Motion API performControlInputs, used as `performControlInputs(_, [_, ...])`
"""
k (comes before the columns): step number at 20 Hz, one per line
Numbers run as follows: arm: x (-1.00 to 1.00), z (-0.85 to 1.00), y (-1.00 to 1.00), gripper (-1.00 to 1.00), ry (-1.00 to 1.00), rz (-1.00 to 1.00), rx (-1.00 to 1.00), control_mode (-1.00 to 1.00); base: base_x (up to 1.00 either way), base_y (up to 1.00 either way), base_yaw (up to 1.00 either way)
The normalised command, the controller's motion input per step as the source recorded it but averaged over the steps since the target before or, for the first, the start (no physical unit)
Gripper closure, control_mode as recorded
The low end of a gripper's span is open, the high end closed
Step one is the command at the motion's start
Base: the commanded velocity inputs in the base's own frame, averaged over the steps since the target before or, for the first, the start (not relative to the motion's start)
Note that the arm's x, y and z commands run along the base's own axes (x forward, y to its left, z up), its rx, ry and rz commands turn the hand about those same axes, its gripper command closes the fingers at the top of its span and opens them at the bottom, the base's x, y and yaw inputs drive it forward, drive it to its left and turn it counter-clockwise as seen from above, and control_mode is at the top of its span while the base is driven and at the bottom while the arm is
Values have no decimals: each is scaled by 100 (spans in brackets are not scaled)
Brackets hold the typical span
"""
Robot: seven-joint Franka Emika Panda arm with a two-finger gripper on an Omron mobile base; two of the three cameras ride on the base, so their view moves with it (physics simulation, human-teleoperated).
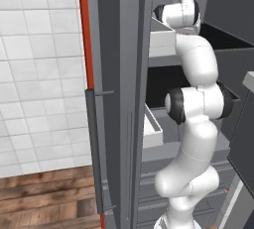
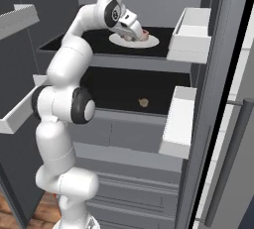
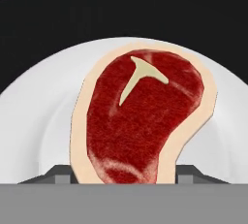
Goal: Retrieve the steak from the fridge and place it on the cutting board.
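the arm rises from the base, bends at a dark elbow joint and reaches up and forward into the open fridge [image 2: 149, 139], its wrist turned down over the upper black shelf [image 2: 99, 39]. in the right base view the gripper [image 2: 135, 35] is tipped down onto a white plate [image 2: 149, 41] on that shelf, at the steak [image 2: 143, 34]. in the hand view the steak [image 3: 140, 116] lies flat on the plate [image 3: 34, 121], red with a pale fat rim and a t-shaped bone; its near end sits between the two dark finger tips [image 3: 60, 173], which stand on either side of it, apparently closed on the meat, though the tips are cut off by the bottom of the picture and real contact is hard to confirm. in the left base view the arm's own upper links hide the hand and plate. a small brown round item [image 2: 144, 102] lies on the lower shelf, too small to identify. white door bins [image 2: 191, 29] flank the shelves.
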Motion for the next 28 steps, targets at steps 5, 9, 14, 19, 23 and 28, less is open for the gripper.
performControlInputs(5, [-46,3,0,100,-9,17,0,-100,0,0,0])
performControlInputs(9, [-54,0,0,100,-10,24,0,-100,0,0,0])
performControlInputs(14, [-56,8,-3,100,-14,21,0,-100,0,0,0])
performControlInputs(19, [-81,27,0,100,-20,16,0,-100,0,0,0])
performControlInputs(23, [-95,38,2,100,-15,6,0,-100,0,0,0])
performControlInputs(28, [-100,39,21,100,1,7,0,-100,0,0,0])
